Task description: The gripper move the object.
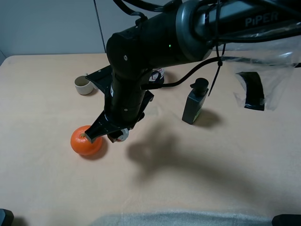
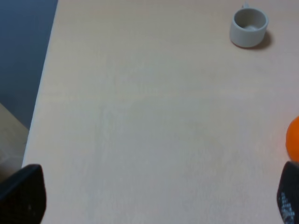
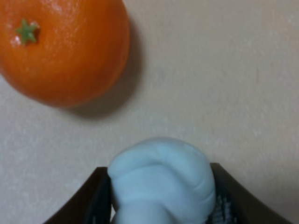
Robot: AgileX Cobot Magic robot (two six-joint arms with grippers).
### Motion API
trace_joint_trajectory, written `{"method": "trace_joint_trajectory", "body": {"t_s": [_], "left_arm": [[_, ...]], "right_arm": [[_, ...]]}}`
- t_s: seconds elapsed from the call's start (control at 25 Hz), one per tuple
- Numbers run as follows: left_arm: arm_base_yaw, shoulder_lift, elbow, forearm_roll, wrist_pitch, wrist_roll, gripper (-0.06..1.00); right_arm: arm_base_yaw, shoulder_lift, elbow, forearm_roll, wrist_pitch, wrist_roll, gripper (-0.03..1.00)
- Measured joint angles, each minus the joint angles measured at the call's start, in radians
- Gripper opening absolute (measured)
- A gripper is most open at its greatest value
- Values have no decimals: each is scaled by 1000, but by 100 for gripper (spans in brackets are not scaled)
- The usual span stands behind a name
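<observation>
the white toy (image 3: pixel 161 179) sits clamped between the fingers of the right pincer (image 1: pixel 112 134), low over the worktop (image 1: pixel 211 165) and just beside the orange (image 1: pixel 86 141), not touching it. the right arm (image 1: pixel 141 52) reaches across the middle and angles steeply down. the toy's facing and long axis cannot be told. the left pincer (image 2: pixel 156 196) is spread wide.

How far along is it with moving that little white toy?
Done, it seems: the grab. The right gripper is shut on the white toy, right beside the orange. In hand: the move itself, though I cannot tell whether the toy is off the table. Left: setting it down somewhere and letting go. The left gripper is open, holding nothing.
</observation>
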Motion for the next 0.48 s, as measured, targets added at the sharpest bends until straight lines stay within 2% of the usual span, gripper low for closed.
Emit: {"method": "trace_joint_trajectory", "body": {"t_s": [0.48], "left_arm": [[0, 0, 0, 0, 0, 0, 99]], "right_arm": [[0, 67, 0, -5, -57, -6, 31]]}}
